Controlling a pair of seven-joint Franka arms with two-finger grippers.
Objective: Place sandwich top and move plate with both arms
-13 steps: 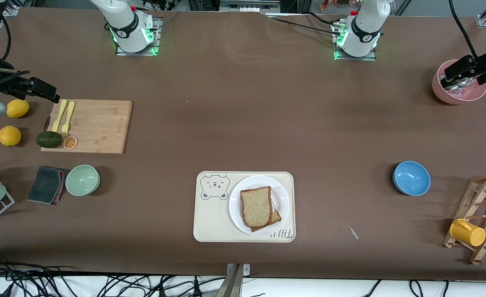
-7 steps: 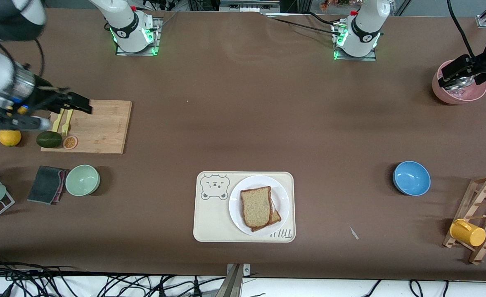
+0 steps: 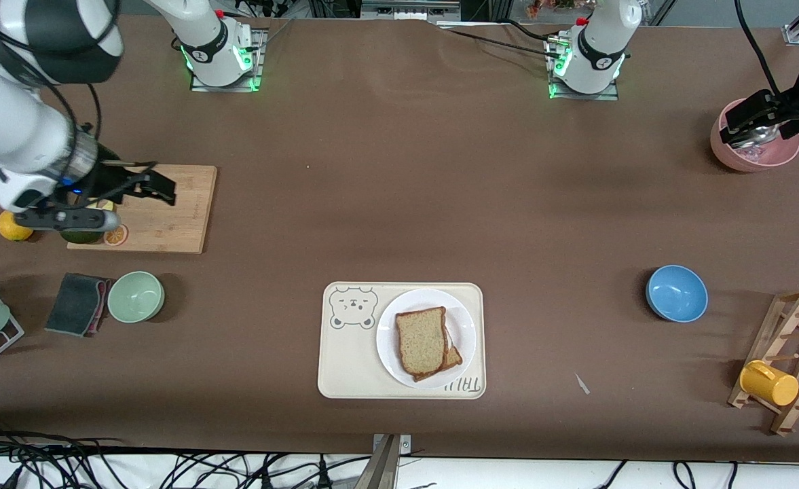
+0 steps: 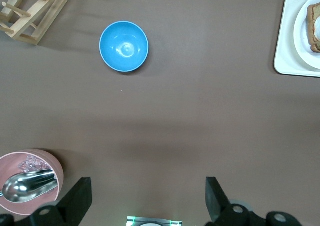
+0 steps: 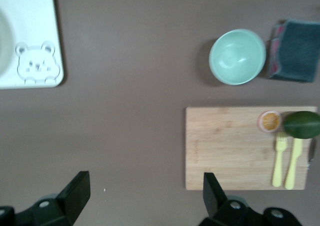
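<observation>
The sandwich top (image 3: 421, 339), a speckled tan bread slice, lies on a second slice on the white plate (image 3: 466, 320). The plate sits on the cream bear-print tray (image 3: 351, 356), near the front camera. My right gripper (image 3: 158, 187) hangs open over the wooden cutting board (image 3: 175, 217), with nothing between its fingers; in the right wrist view it (image 5: 145, 196) is over brown table beside the board (image 5: 230, 146). My left gripper (image 3: 735, 129) waits open and empty over the pink bowl (image 3: 755, 159), and shows as (image 4: 148, 201) in the left wrist view. Plate (image 4: 302, 35) and bread (image 4: 315, 28) show at that view's edge.
The board carries a yellow fork and knife, an avocado (image 5: 302, 124) and an orange slice (image 5: 270, 121). A green bowl (image 3: 136, 296) and dark cloth (image 3: 77, 303) lie nearer the camera. A blue bowl (image 3: 676, 293) and a wooden rack with a yellow cup (image 3: 769, 382) stand toward the left arm's end.
The right arm has swung in from the table's end to over the cutting board, now covering the lemon, fork and knife. The left arm has hardly moved. Bread and plate are unmoved.
</observation>
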